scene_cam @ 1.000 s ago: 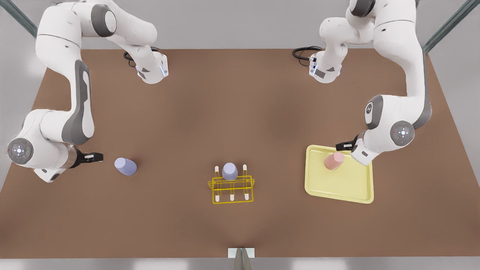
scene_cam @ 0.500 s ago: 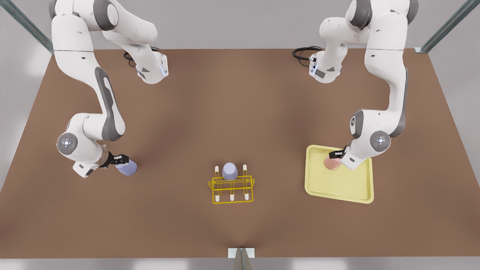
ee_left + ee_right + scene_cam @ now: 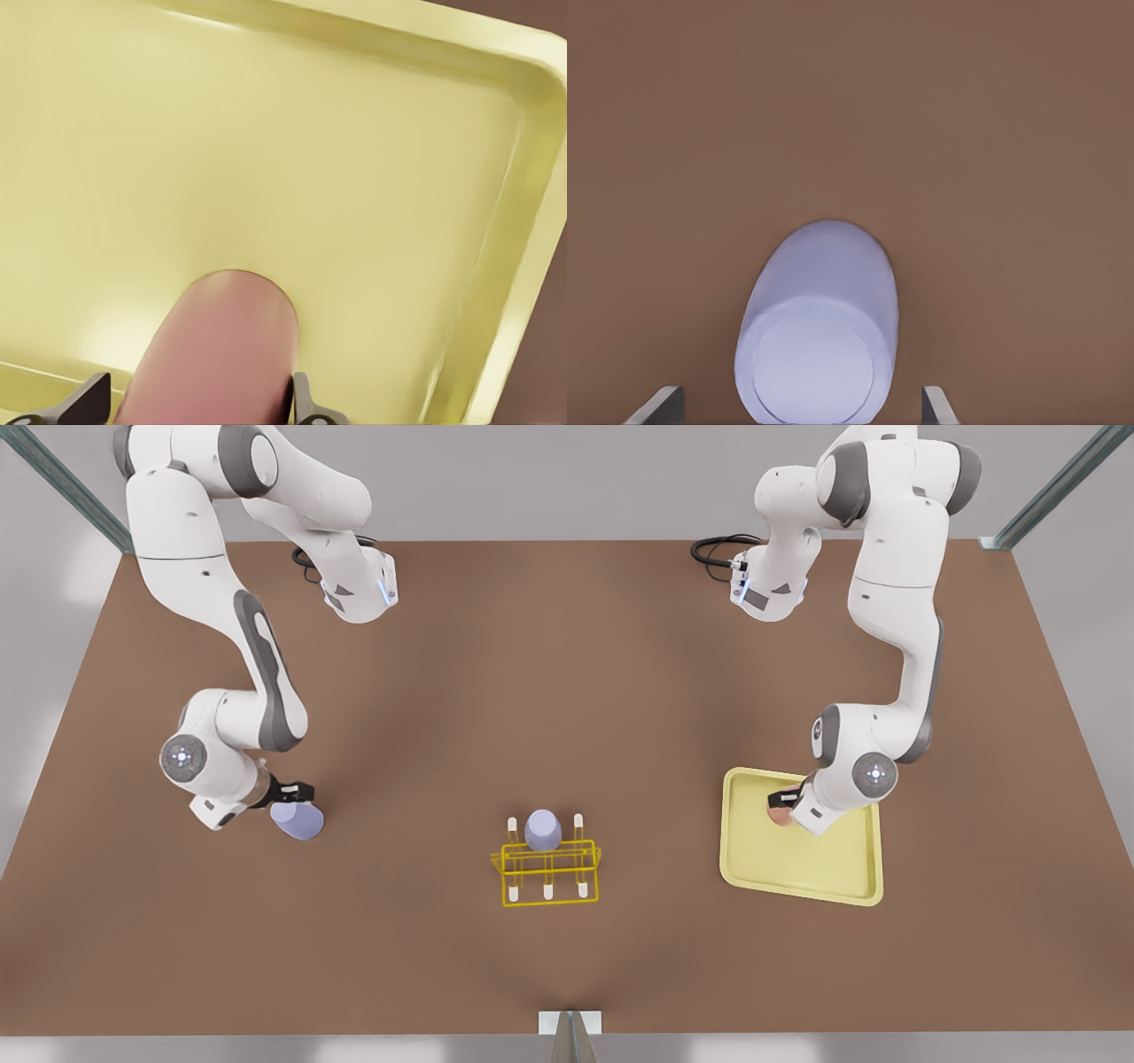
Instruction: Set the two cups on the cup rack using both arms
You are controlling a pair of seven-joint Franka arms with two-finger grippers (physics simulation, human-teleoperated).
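The pale pink cup (image 3: 778, 812) (image 3: 213, 354) stands upside down on the pale-yellow tray (image 3: 842, 868). My left gripper (image 3: 785, 798) (image 3: 202, 400) is open around the cup, with a finger close on each side. The lavender cup (image 3: 298, 822) (image 3: 819, 345) stands upside down on the brown table at the front view's left. My right gripper (image 3: 295, 790) (image 3: 802, 405) is open, its fingers set wide to either side of the cup's base. The yellow cup rack (image 3: 547, 865) stands at mid-table and carries another lavender cup (image 3: 542, 830) on a back peg.
The tray's raised rim (image 3: 496, 221) runs close beside the pink cup. Both arm bases (image 3: 359, 589) (image 3: 769, 589) stand at the table's far edge. Bare brown table (image 3: 567, 691) lies between each cup and the rack.
Both arms have swung inward and down from the table's outer edges. The grippers, which were beside the cups, now straddle them. Neither cup has moved.
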